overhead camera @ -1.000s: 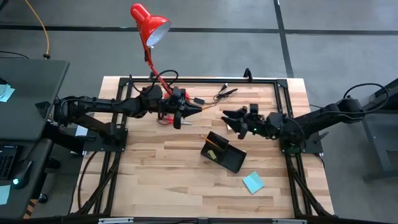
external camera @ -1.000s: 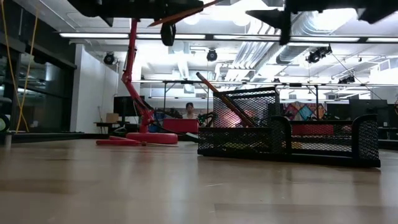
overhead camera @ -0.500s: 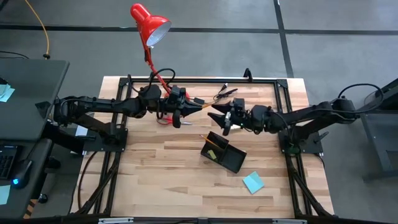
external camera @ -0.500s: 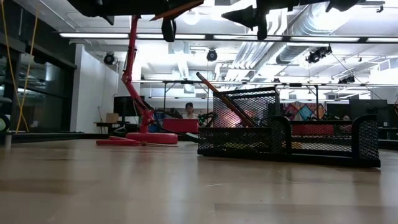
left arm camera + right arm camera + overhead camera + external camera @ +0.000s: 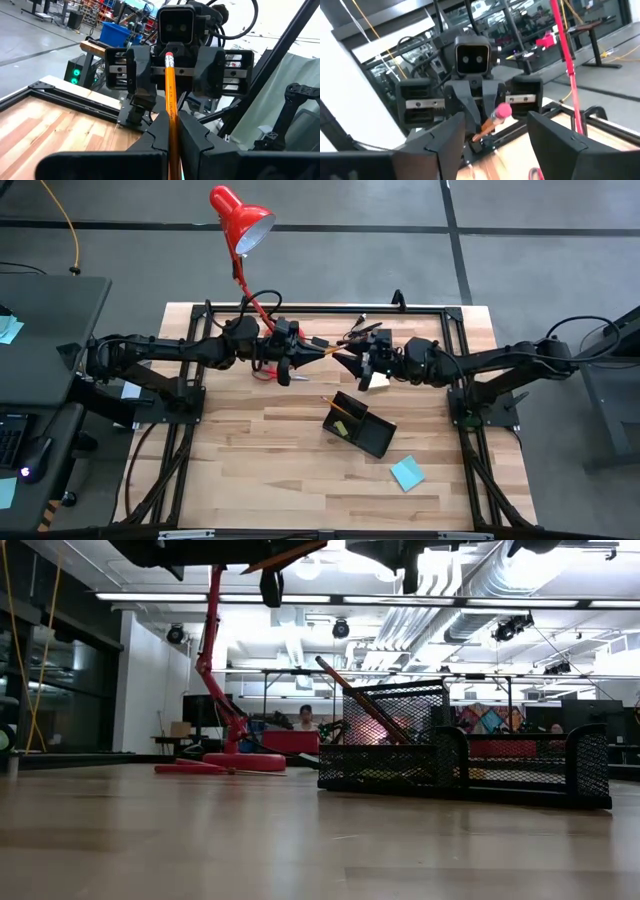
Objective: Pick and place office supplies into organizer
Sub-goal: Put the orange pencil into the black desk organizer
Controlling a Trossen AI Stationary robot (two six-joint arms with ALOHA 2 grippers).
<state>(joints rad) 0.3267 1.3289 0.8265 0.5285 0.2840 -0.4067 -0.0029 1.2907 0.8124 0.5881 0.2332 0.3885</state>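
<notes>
My left gripper hovers over the table's far middle, shut on an orange-yellow pencil that points toward the table's right. My right gripper faces it, open. Its fingers stand on either side of the pencil's pink eraser end without touching it. The black mesh organizer rests flat on the table nearer the front edge; a second pencil leans in its tall compartment, with a pale yellow pad beside it. A teal-blue pad lies on the wood close to the near edge. My left gripper pinches the pencil's shaft between its two fingers, which lie level and along the pencil, coming from the table's left. The pencil is lifted clear of the table. Its eraser end sticks out past the fingertips toward my right gripper.
A red desk lamp rises from the far edge behind my left arm; its base sits on the table. A black cable with clips lies at the far side. The black table frame borders the wood. A person sits far behind.
My right gripper has moved toward the table's left and slightly toward the far edge, closing on my left gripper. Its open fingers now stand around the pencil's eraser end. My left gripper and the pencil have kept still.
</notes>
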